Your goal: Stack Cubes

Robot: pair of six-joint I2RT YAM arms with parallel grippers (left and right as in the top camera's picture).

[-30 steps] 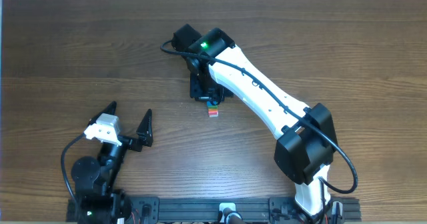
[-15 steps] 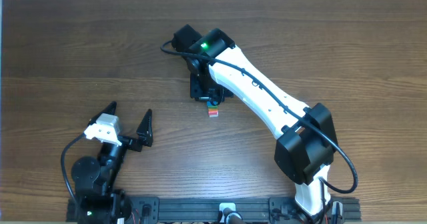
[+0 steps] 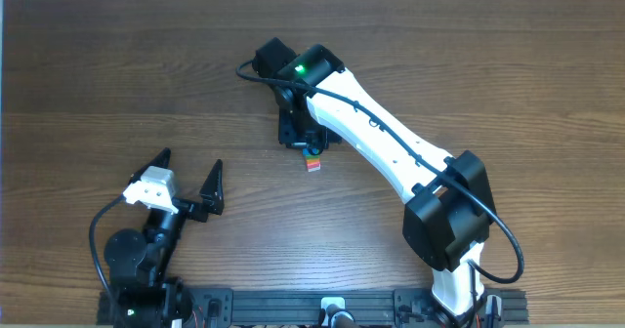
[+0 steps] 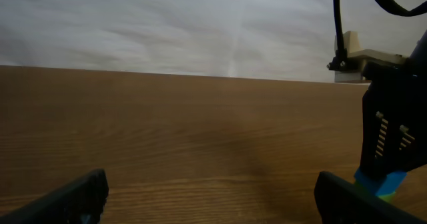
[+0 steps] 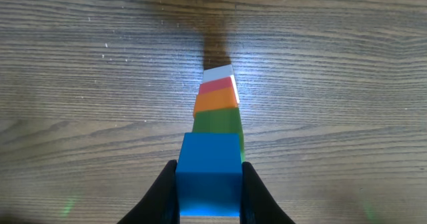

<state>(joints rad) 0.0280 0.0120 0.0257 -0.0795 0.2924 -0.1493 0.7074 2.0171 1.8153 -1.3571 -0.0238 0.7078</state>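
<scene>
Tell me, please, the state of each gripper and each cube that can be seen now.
left gripper: open, holding nothing.
right gripper: shut on the blue cube.
blue cube: gripped, at the top of the stack.
green cube: stacked, directly under the blue cube.
orange cube: stacked, under the green cube.
red cube: stacked, under the orange cube.
white cube: at the bottom of the stack.

Blocked at centre by slim multicoloured cube stack (image 3: pixel 312 162), with right black end effector (image 3: pixel 301 133) clamped on blue top cube (image 5: pixel 209 174). Barred from centre to near right by white-and-black right arm (image 3: pixel 391 152). Free passage over brown wooden tabletop (image 3: pixel 117 64) far, left and right of stack. Near left taken by left black end effector (image 3: pixel 190 158), fingers spread.
</scene>
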